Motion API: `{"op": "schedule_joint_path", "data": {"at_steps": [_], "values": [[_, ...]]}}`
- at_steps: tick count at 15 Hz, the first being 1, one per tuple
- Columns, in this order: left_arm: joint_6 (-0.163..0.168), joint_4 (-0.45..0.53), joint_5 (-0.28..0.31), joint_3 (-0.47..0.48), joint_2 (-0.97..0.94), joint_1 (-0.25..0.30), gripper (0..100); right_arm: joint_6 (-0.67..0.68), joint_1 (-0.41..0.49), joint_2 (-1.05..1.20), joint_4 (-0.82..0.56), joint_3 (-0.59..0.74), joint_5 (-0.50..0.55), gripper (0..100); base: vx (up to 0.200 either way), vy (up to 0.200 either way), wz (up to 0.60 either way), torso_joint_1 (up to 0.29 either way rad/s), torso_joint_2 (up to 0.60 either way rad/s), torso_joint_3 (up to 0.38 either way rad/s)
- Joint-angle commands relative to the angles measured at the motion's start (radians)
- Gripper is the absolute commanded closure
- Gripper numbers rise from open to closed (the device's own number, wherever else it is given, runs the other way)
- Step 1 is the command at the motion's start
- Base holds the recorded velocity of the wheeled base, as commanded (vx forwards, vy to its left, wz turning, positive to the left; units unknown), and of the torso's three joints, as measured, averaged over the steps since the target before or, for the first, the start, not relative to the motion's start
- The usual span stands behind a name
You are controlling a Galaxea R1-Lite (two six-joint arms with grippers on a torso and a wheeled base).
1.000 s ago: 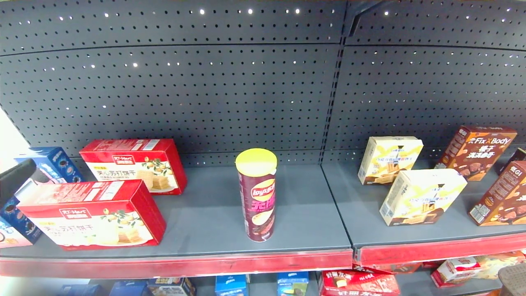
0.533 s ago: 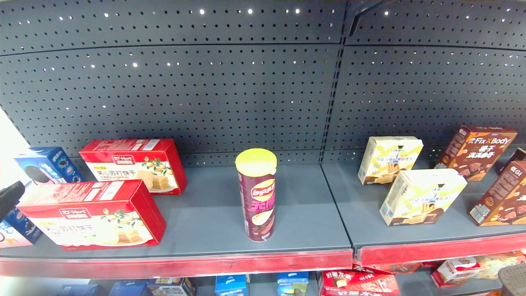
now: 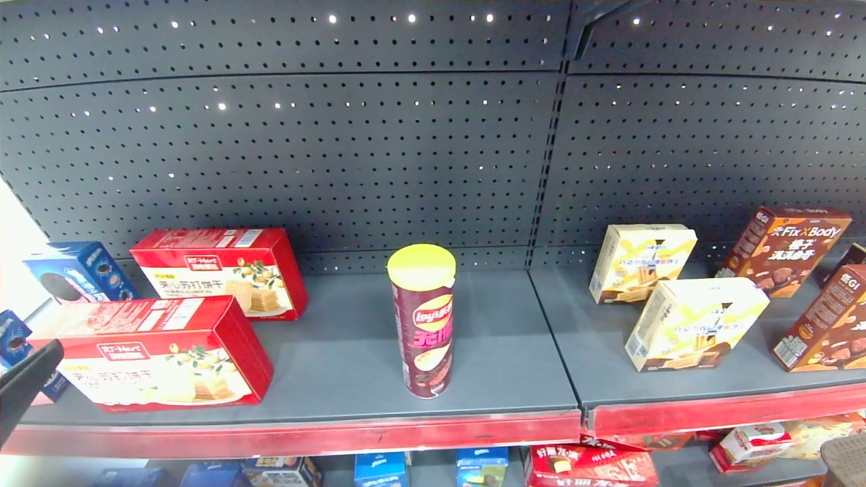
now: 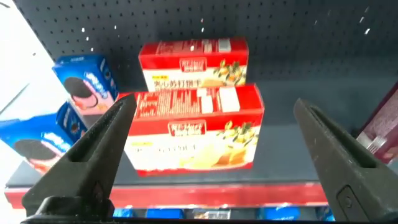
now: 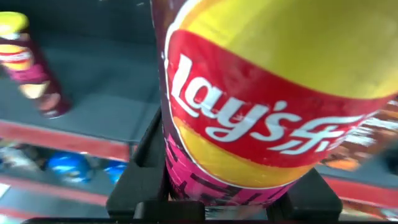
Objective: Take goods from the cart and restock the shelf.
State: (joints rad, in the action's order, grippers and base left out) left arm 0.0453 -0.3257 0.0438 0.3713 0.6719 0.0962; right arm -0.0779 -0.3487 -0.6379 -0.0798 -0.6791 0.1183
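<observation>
– Chips can (image 5: 261, 106) check: which step is this? I see the right hand (image 5: 227, 186) pinching it low on the body, out in front of the shelf (image 3: 338, 365) and not set down yet.

– I'd call it mid-restock: pick done, placing to come. The left hand (image 4: 214, 106) is spread wide with nothing in it, hanging by the shelf's left end in front of the front red box (image 3: 152, 352).

– So where does it go, and what's in the way?

– My guess is next to the standing can (image 3: 423, 321), which is upright on its own mid-shelf near the red lip (image 3: 304, 433), with bare shelf either side. The move calls for bringing the can in over that lip and setting it flat on its base before letting go. Main risk is bumping the standing can. It's tall and narrow, so probably tippy. The back red box (image 3: 220, 270) and blue cookie boxes (image 3: 78, 270) sit off to the left. The yellow boxes (image 3: 697, 323) and brown boxes (image 3: 785, 250) are in the next bay to the right. All of those are well apart from that gap.
</observation>
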Motion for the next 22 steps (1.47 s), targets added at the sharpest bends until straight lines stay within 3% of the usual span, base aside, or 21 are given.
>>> {"op": "schedule_joint_path", "data": {"at_steps": [1,4,7,10,15,19,22], "values": [[0.001,-0.001,0.001,-0.015,-0.009,0.000,0,0.018,-0.087,-0.169,0.068,-0.008,-0.035,100,0.000,0.000,0.00,0.000,0.00,0.000],[0.001,-0.001,0.001,-0.020,-0.022,0.000,0,0.013,-0.184,-0.358,0.268,-0.011,-0.055,100,0.000,0.000,0.00,0.000,0.00,0.000],[0.004,-0.001,0.001,-0.041,-0.029,0.000,0,0.012,-0.282,-0.490,0.339,-0.011,-0.057,100,0.000,0.000,0.00,0.000,0.00,0.000],[0.030,-0.003,0.001,-0.051,-0.029,0.000,0,0.013,-0.297,-0.620,0.469,-0.010,-0.074,100,0.000,0.000,0.00,0.000,0.00,0.000],[0.034,-0.004,0.002,-0.020,-0.018,-0.001,0,-0.016,-0.147,-1.062,1.016,-0.051,-0.287,100,0.000,0.000,0.00,0.000,0.00,0.000],[0.059,-0.003,0.002,-0.018,-0.018,-0.001,0,-0.016,-0.064,-1.221,1.052,-0.211,-0.394,100,0.000,0.000,0.00,0.000,0.00,0.000],[0.059,-0.001,0.002,-0.022,-0.017,0.000,0,-0.010,-0.064,-1.264,1.037,-0.306,-0.417,100,0.000,0.000,0.00,0.000,0.00,0.000]]}}
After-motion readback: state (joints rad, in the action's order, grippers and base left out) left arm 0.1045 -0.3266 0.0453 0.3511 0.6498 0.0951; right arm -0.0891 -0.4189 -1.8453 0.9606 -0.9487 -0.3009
